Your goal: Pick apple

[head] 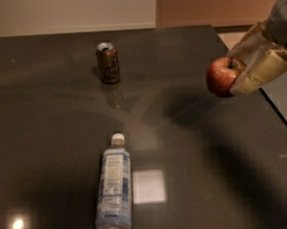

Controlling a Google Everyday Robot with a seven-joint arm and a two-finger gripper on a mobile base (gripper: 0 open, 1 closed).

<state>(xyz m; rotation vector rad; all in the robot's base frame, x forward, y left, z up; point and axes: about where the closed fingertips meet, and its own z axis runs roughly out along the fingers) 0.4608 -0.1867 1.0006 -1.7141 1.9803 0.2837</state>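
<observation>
The apple [223,77] is small, round and red with a short dark stem on top. It hangs in the air at the right, well above the dark table [183,148]. My gripper [237,71] comes in from the upper right and is shut on the apple, with pale fingers [258,73] pressed against its right side. The apple's shadow lies on the table to its left and below it.
A brown drink can [108,63] stands upright at the back of the table. A clear plastic water bottle [114,184] lies on its side at the front, cap pointing away. The table's right edge [277,110] runs just under the gripper.
</observation>
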